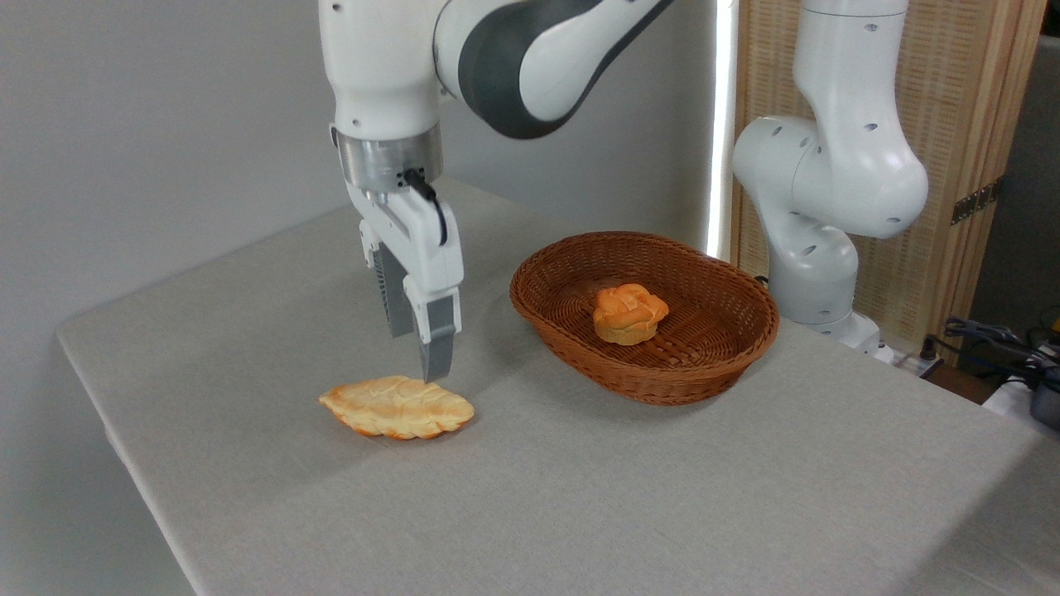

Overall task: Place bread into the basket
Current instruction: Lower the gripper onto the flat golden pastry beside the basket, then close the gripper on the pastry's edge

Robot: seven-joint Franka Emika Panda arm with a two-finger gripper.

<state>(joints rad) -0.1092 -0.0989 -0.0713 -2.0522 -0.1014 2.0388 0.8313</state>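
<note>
No writing shows anywhere. The bread [397, 406] lies flat on the grey table [629, 497], toward its left edge, well apart from the basket [712, 364] near the far edge. A small bun [629, 313] sits inside the basket. The gripper [424, 358] hangs above the bread's far side, fingers apart.

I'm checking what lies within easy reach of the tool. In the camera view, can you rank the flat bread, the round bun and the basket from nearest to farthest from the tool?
From the tool:
1. Flat bread, on the table just below its tips.
2. Basket, near rim to the right.
3. Round bun, farther right, inside the basket.
</note>
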